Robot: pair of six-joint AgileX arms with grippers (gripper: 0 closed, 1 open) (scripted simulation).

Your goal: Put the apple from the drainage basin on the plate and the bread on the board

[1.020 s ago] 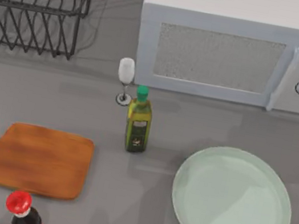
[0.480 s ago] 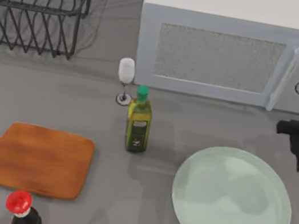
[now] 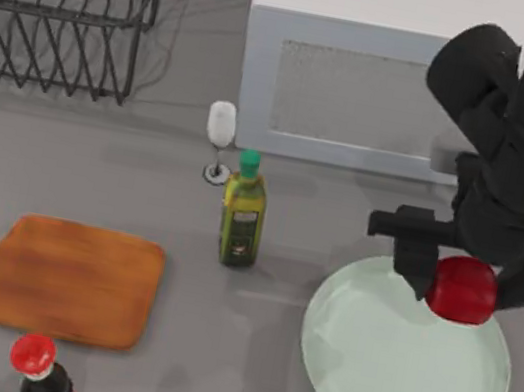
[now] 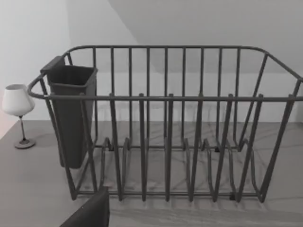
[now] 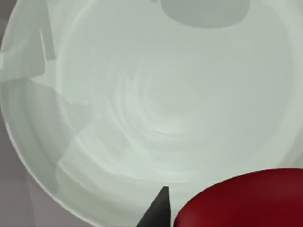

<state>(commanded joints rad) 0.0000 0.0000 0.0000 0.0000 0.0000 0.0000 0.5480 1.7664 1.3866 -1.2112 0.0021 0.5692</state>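
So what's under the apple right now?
The plate, bare pale green, lies below the apple held in the right gripper. The patch directly beneath is empty.

I'm looking down on a plain grey tabletop (image 3: 139, 205) under soft, even light that throws faint shadows. A pale grey microwave (image 3: 363, 82) stands along the far edge, right of centre. A dark wire dish rack (image 3: 61, 8) sits in the far left corner, and from the left wrist view it backs onto a bare, pale wall (image 4: 199, 23).
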